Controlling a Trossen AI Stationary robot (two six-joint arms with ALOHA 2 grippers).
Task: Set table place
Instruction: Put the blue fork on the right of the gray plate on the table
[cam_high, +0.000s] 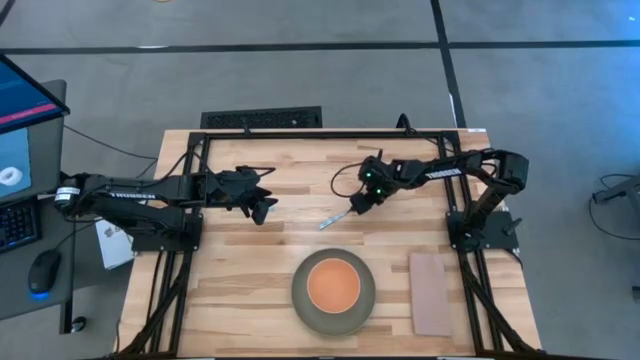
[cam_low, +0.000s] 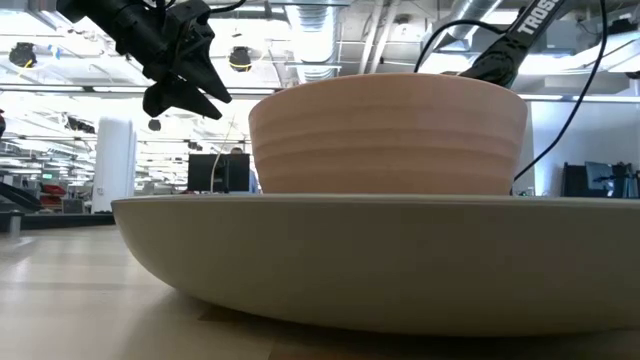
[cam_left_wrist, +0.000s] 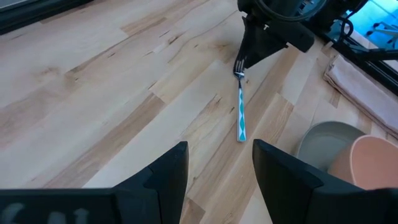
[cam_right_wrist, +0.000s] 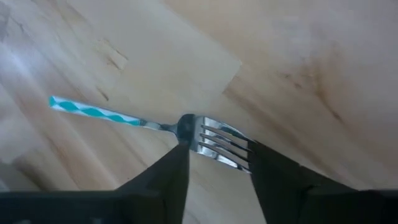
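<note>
A fork (cam_high: 335, 217) with a teal-and-white striped handle lies slantwise at the table's middle. My right gripper (cam_high: 357, 203) is closing on its tined end. My left gripper (cam_high: 265, 208) hovers open to the fork's left, touching nothing; in the low view my left gripper (cam_low: 185, 90) hangs high above the wood. The small orange bowl (cam_high: 332, 284) sits inside the grey-green plate (cam_high: 304, 302) near the table's near edge. The pale pinkish napkin (cam_high: 432, 292) lies flat to the plate's right. No spoon is in view. My right gripper (cam_right_wrist: 217, 155) has the fork's tined head (cam_right_wrist: 221, 142) between its two fingers, which lie across the head. It comes slanting down from the table's far right. The striped handle (cam_right_wrist: 93, 112) sticks out toward the near left; whether its end rests on the wood I cannot tell.
The wooden table (cam_high: 250, 265) has bare planks to the left of the plate and between the two arms. A black metal frame (cam_high: 300, 133) runs along the far edge and down both sides. A monitor, keyboard and mouse (cam_high: 42, 272) sit off the table's left.
</note>
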